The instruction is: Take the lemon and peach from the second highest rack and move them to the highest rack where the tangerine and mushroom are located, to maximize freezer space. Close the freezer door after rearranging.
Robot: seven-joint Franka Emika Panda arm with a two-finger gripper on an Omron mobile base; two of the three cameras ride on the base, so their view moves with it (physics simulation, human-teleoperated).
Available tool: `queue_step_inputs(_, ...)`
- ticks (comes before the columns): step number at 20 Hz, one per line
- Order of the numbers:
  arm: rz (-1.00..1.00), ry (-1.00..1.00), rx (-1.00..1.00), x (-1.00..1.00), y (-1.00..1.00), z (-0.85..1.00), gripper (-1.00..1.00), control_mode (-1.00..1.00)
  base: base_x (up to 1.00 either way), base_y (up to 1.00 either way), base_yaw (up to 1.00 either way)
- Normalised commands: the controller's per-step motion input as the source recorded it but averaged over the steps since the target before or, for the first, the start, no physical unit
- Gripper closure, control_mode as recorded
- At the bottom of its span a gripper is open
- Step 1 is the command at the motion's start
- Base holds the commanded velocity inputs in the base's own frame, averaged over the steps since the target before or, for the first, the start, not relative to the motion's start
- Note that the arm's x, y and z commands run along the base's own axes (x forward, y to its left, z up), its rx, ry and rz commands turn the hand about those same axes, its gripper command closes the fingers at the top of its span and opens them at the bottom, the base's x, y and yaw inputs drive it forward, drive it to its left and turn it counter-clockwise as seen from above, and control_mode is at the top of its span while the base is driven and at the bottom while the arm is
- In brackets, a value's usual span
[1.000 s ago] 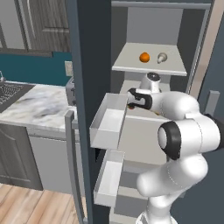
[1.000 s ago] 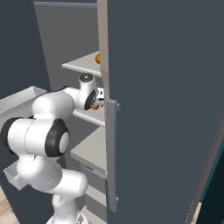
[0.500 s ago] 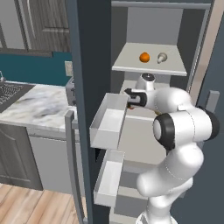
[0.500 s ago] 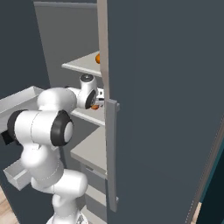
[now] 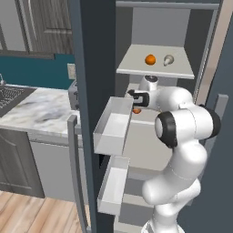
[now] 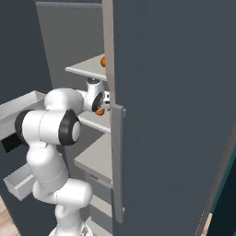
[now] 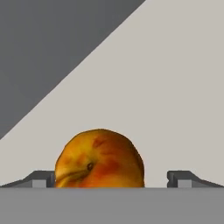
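Note:
The peach [image 7: 99,159], orange with red blush, lies on the pale second highest rack [image 7: 175,96], between my gripper's [image 7: 113,179] spread fingertips [image 7: 41,178]. The gripper is open and holds nothing. From the left base view, the gripper [image 5: 135,103] hovers just above the peach [image 5: 136,110] under the highest rack [image 5: 154,72]. That rack carries the tangerine [image 5: 150,59] and the mushroom [image 5: 169,59]. The right base view catches a sliver of the peach [image 6: 100,111] and the tangerine [image 6: 103,61] beside the door edge. The lemon is hidden.
The open freezer door [image 5: 93,68] stands at the left with a long handle [image 5: 75,159] and two white door bins [image 5: 113,125], [image 5: 111,184]. The other door [image 6: 161,115] blocks much of the right base view. A marble counter [image 5: 36,107] lies left.
My arm has reached farther in with the elbow rising, and the hand has shifted slightly left over the second rack. The tangerine and mushroom have not moved.

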Motion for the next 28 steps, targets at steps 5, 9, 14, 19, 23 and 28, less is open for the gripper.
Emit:
queue_step_inputs(5, 0.0, 0.0, 0.0, 0.07, 0.02, -0.2, -1.0, -1.0, 0.0, 0.0, 0.0)
queue_step_inputs(9, 0.0, 0.0, 0.0, 0.0, 0.06, -0.27, -1.0, -1.0, 0.0, 0.0, 0.0)
queue_step_inputs(14, 0.0, 0.0, 0.0, 0.0, 0.07, -0.26, -1.0, -1.0, 0.0, 0.0, 0.0)
queue_step_inputs(19, 0.0, 0.0, 0.0, 0.0, 0.03, -0.3, 1.0, -1.0, 0.0, 0.0, 0.0)
queue_step_inputs(23, 0.0, -0.01, 0.0, 0.0, 0.0, -0.31, 1.0, -1.0, 0.0, 0.0, 0.0)
queue_step_inputs(28, 0.0, -0.05, 0.0, -0.18, 0.0, -0.25, 1.0, -1.0, 0.0, 0.0, 0.0)
